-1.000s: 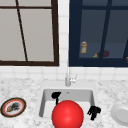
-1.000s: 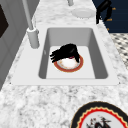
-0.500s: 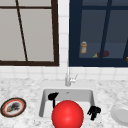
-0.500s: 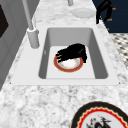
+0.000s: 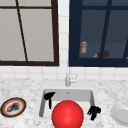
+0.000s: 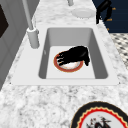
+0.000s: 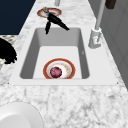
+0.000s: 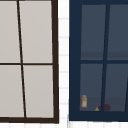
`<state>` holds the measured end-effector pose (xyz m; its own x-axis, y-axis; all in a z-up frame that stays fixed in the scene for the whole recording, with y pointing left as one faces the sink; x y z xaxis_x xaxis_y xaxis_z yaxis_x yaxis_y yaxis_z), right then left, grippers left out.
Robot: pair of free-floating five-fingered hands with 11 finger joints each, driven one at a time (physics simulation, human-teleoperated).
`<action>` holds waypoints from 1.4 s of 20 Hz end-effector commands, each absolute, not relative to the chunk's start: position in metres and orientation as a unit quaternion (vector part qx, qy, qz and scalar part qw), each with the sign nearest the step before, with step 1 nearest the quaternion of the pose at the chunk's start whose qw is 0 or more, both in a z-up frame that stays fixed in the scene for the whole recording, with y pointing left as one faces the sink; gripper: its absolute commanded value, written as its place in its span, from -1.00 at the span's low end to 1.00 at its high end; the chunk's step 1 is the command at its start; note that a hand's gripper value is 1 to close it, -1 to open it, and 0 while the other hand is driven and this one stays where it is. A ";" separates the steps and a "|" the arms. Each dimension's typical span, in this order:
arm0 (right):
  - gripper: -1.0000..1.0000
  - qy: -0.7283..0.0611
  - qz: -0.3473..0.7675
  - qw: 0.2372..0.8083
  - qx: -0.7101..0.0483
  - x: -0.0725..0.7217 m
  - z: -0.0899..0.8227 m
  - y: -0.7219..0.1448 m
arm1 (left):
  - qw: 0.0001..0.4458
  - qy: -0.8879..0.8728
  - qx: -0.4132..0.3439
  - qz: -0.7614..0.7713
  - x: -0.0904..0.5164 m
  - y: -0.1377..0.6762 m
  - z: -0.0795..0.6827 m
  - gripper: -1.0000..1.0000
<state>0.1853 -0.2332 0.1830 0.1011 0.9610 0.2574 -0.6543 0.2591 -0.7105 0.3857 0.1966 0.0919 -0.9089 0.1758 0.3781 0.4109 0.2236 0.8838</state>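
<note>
Left robot hand (image 5: 49, 96) hovers open above the sink (image 7: 27, 57), holding nothing, clear of the plate (image 7: 70, 71); right robot hand (image 5: 94, 111) idles near the rim.

Orange jar (image 8: 84, 101), perhaps fruit (image 8: 105, 107), behind dark cabinet glass (image 8: 93, 57).

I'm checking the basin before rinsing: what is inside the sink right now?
A red-rimmed plate lies on the floor of the sink, with a dark red round thing at its centre. In the left side view the left hand hovers over it, covering part of the plate.
</note>
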 end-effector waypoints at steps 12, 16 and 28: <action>0.00 -0.355 0.569 0.710 -0.216 0.185 0.183 -0.233 | 0.121 -0.758 -0.196 -0.610 0.372 0.234 0.119 -1.00; 0.00 -0.355 0.569 0.710 -0.216 0.185 0.183 -0.233 | 0.123 -0.759 -0.199 -0.608 0.372 0.256 0.132 -1.00; 0.00 -0.355 0.569 0.710 -0.216 0.185 0.183 -0.233 | 0.111 -0.765 -0.184 -0.607 0.352 0.337 0.147 -1.00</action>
<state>0.1853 -0.2332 0.1830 0.1011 0.9610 0.2574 -0.6543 0.2591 -0.7105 0.3610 0.3203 0.1466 -0.9059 0.1654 0.3899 0.4183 0.2050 0.8849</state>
